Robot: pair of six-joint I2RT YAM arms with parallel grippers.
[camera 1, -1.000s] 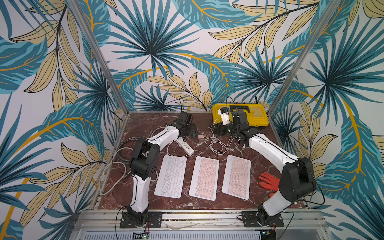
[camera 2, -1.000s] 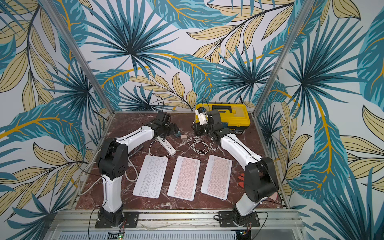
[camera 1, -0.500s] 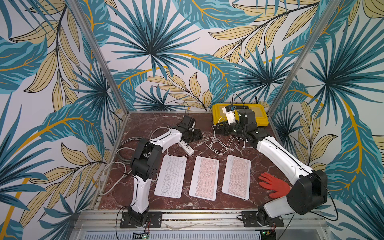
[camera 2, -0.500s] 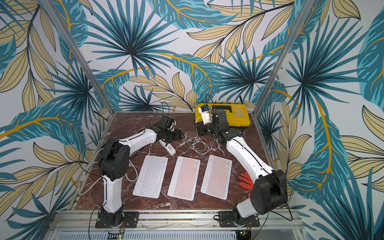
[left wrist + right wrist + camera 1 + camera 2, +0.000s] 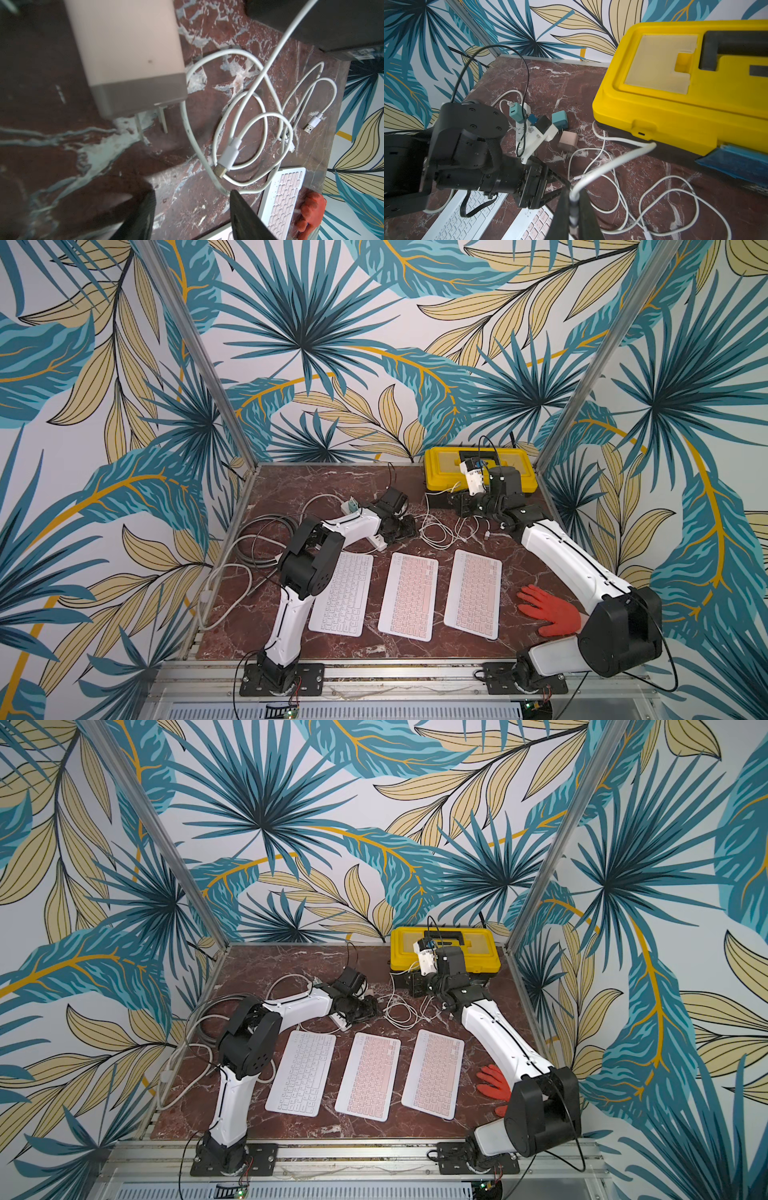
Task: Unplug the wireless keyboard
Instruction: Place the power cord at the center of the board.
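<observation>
Brown marble counter (image 5: pixel 324 485), front row, left to right: white plastic keyboard (image 5: pixel 341 593), middle pink plastic keyboard (image 5: pixel 409 597), right pink plastic keyboard (image 5: pixel 473 593). White charging cables (image 5: pixel 436 529) tangled just behind the pink pair. Yellow plastic toolbox (image 5: pixel 442 466) back right. Red rubber glove (image 5: pixel 548 612) right of the row.

Polished marble tabletop (image 5: pixel 316 481): dark red-brown with white veining. Leaf-print wallpaper panels (image 5: pixel 299 335): teal and navy palm fronds, beige-yellow leaves with black outlines and mustard stems, all on off-white.

Flat rectangular keyboard nearest the left arm (image 5: pixel 343 593): all white. Middle flat keyboard (image 5: pixel 409 601) and flat keyboard nearest the right arm (image 5: pixel 473 599): pale pink keys in white frames.

Plastic toolbox (image 5: pixel 440 477): yellow lid, black handle and base. Rubber glove (image 5: pixel 548 612): orange-red. Thin white charging cables (image 5: pixel 257 116): metal-coloured plugs.

Teal cube wall charger (image 5: pixel 559 120): single colour. Dusty-pink cube wall charger (image 5: pixel 568 141): grey end face. Thick coiled cable (image 5: pixel 257 531): grey.

Left robot arm (image 5: pixel 291 614) and right robot arm (image 5: pixel 561 560): white shells, black joints.
</observation>
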